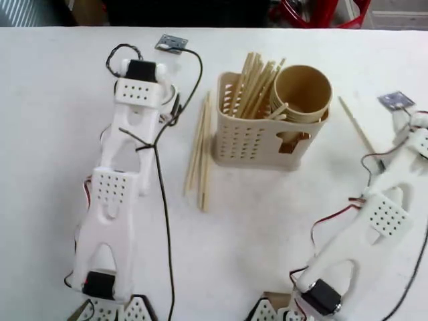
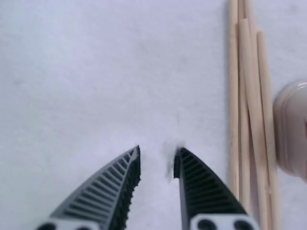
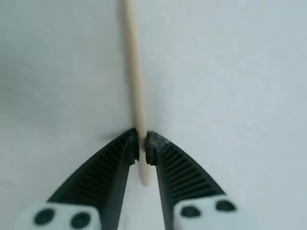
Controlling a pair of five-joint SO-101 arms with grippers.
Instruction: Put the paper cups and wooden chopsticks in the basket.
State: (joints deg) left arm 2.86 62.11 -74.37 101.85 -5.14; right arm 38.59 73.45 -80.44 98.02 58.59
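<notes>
The right hand (image 3: 142, 146) is pinched shut on a lone chopstick (image 3: 133, 72). It grips close to one end, so the rest of the stick runs straight out ahead of the fingertips, low along the tabletop (image 1: 267, 221). Taking it by the end looks like a matter of reach: that end lies nearest the arm, while the far end lies closer to the basket (image 1: 257, 144). Held so far from its middle, I'd guess it may swing when lifted.

The left hand (image 2: 157, 155) hangs low over bare tabletop, its jaws only narrowly parted and holding nothing. Just beside it, on its basket side, the loose chopsticks (image 2: 247, 120) lie in a tight sheaf, with a corner of the basket past them. The hand sits off to one side of the sheaf, not astride it, so it would have to shift sideways to take one.

Inside the basket the paper cups (image 1: 301, 93) stand nested, with stowed chopsticks (image 1: 251, 87) leaning beside them. The cups seem done; only sticks remain out.
</notes>
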